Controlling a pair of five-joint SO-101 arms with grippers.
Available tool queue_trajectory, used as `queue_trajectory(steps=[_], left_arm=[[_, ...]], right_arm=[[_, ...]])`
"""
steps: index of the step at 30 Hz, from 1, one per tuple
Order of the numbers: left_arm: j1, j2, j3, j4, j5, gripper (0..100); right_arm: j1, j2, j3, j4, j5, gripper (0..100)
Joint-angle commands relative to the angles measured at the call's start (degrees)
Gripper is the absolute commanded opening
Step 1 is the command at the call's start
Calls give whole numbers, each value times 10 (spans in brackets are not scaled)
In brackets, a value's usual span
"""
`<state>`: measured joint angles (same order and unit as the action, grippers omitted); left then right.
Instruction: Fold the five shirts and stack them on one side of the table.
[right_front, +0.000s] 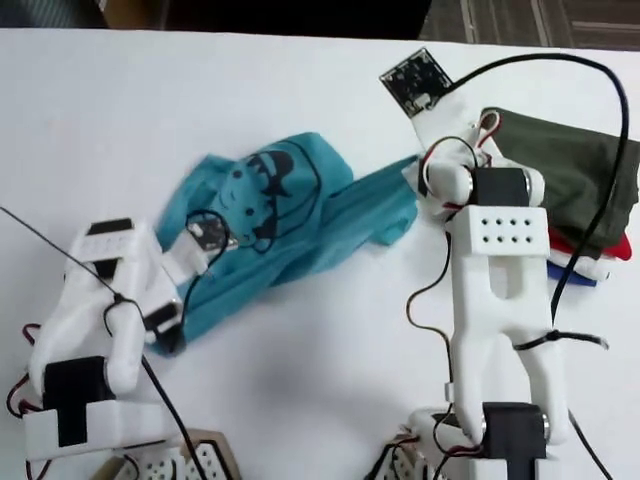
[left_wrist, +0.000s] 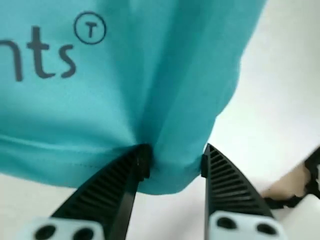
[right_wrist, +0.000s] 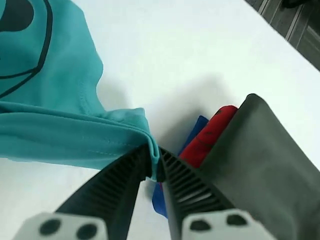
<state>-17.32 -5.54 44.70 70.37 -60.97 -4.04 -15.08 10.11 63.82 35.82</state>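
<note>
A teal shirt (right_front: 280, 220) with a dark print lies crumpled and stretched across the middle of the white table (right_front: 120, 110). My left gripper (right_front: 168, 335) is at the shirt's near left end. In the left wrist view the left gripper (left_wrist: 172, 155) is open around a thick fold of the teal shirt's (left_wrist: 125, 90) hem, with its jaws a little apart around the fold. My right gripper (right_front: 418, 180) holds the shirt's far right corner. In the right wrist view the right gripper (right_wrist: 154, 152) is shut tight on the teal hem (right_wrist: 120, 130). Folded shirts are stacked at the right, an olive one (right_front: 570, 170) on top.
Under the olive shirt (right_wrist: 265, 160) show a red one (right_wrist: 212, 132) and a blue one (right_wrist: 192, 135). A small black board (right_front: 415, 82) is mounted on the right gripper. A black cable (right_front: 545, 62) arcs over the stack. The arm bases stand at the front edge.
</note>
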Motion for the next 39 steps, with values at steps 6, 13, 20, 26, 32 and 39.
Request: queue_trajectory(steps=[6,13,20,26,32,39], left_arm=[[12,-25,16,-43,13,224],[14,-24,17,-59,8,101],[11,-31,-7,-52,13,25],[10,-32,-200,86,40,25],[-18,-32,-478,239,49,25],[-68,-32,-668,312,49,25]], right_arm=[[-2,0,-33,5,2,20],[-2,0,-33,20,2,20],[-3,0,-33,19,2,20],[-3,-10,-42,-29,1,21],[-16,-20,-78,-51,1,21],[-46,-62,-176,-44,1,20]])
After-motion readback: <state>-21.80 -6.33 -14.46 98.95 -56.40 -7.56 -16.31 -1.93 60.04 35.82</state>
